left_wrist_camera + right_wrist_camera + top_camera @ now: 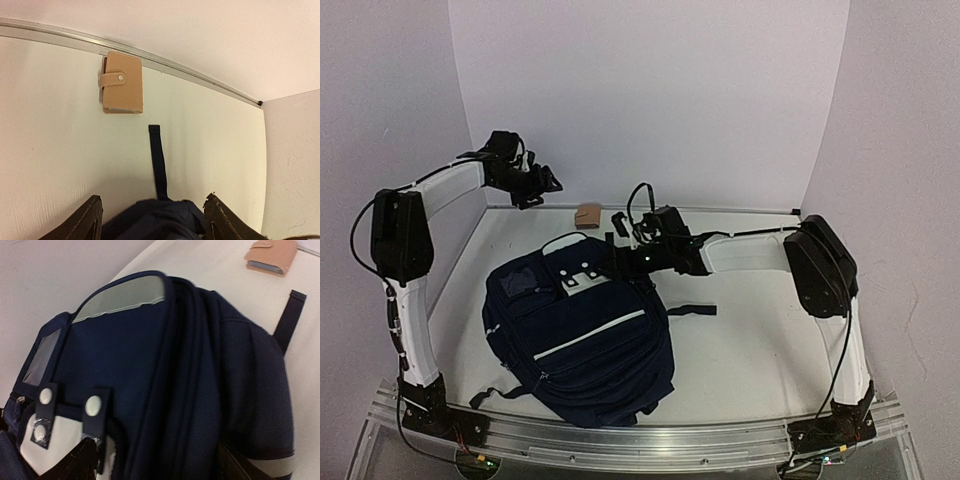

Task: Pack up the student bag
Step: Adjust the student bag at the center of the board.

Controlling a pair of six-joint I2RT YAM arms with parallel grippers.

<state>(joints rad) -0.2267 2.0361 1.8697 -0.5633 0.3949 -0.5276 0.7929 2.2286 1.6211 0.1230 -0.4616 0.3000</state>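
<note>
Student bag point(578, 335): navy with thin white piping, lying flat on the table point(750, 350), left of centre and closer to the near rail point(650, 440) than to the back wall point(650, 90). Top end turned toward the back wall, bottom end toward the arm bases. One dark strap point(158, 162) trailing straight off the top end across bare tabletop. A side strap point(692, 310) stretched out to the bag's right.

Table: white, matte and plain, with a few faint specks in the left wrist view. Closed in by plain pale walls at the back and on both sides. Thin metal strip point(190, 75) running along the seam between tabletop and back wall, ending at the right-hand corner.

Tan wallet point(121, 82): snap tab fastened, flat on the table, close against that strip. Well apart from the bag, beyond the strap's tip and a little to its left in the left wrist view.

Left gripper point(152, 197): raised over the back-left part of the table, fingers spread wide, holding nothing. Bag's top end visible below, between them.

Right gripper point(152, 445): low at the bag's top end, fingers spread wide to either side of the bulging fabric, next to a white patch point(60, 440) with two snap tabs. Contact with the fabric impossible to tell.
</note>
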